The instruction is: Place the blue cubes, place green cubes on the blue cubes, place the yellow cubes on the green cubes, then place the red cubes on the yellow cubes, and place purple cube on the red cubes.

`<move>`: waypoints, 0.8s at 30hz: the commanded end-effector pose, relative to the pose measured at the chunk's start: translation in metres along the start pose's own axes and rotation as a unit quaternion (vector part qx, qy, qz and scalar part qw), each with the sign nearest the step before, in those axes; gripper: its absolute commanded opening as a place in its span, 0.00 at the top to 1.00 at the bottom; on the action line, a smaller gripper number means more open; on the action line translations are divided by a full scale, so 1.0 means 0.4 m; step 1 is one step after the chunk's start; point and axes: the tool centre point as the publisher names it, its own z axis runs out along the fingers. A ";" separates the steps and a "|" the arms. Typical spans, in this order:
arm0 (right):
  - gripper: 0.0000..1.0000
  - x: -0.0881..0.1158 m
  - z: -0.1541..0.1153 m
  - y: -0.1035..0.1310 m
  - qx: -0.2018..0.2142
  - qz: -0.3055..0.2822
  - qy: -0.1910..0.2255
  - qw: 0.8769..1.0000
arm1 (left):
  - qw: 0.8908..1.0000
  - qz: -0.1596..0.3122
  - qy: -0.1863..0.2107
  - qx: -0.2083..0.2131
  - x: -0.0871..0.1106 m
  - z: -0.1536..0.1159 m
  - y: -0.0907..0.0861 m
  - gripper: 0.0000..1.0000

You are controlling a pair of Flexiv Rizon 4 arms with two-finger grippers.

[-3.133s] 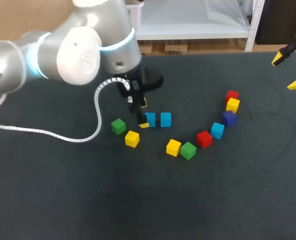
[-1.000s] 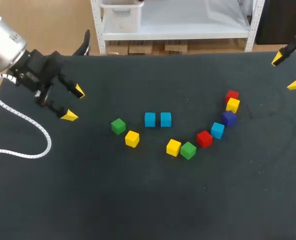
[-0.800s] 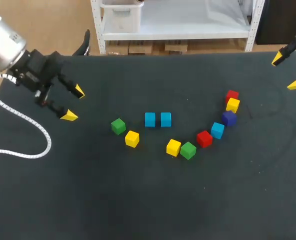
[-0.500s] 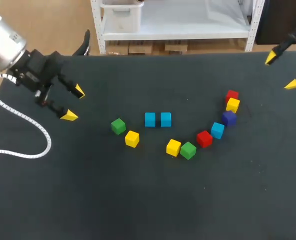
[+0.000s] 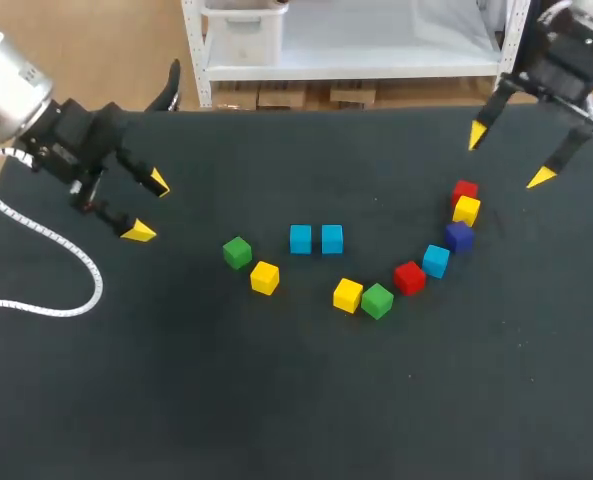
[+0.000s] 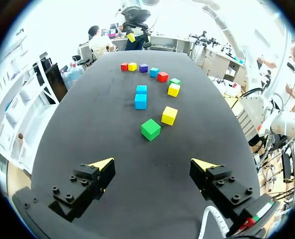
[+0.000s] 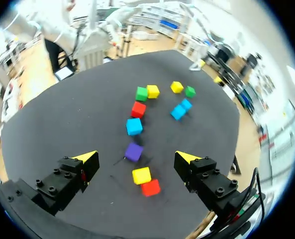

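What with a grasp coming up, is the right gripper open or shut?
Open: the right gripper has its yellow tips spread wide, holding nothing.

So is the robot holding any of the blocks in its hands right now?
No, nothing is held. The left gripper and the right gripper are both open, with nothing between their fingers.

Plenty of bare table (image 5: 176, 330) between the left hand (image 5: 148, 207) and the nearest green cube (image 5: 237, 252), but near the right hand (image 5: 508, 157) a red cube (image 5: 464, 189), yellow cube (image 5: 466, 210) and purple cube (image 5: 459, 236) crowd tightly together in a chain.
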 end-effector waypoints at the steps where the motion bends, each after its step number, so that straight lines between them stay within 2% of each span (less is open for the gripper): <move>1: 0.00 -0.008 0.029 -0.031 -0.140 -0.123 -0.013 0.982 | 1.000 0.002 -0.001 -0.001 0.003 0.000 -0.002 0.00; 10: 0.00 -0.031 0.123 -0.044 -0.192 -0.182 -0.001 0.964 | 1.000 0.002 -0.001 -0.001 0.003 0.000 -0.002 0.00; 17: 0.00 -0.041 0.172 -0.058 -0.125 -0.134 0.016 0.983 | 1.000 0.002 -0.001 -0.001 0.003 0.000 -0.002 0.00; 24: 0.00 -0.058 0.215 -0.040 -0.095 -0.107 0.019 0.990 | 1.000 0.002 -0.001 -0.001 0.003 0.000 -0.002 0.00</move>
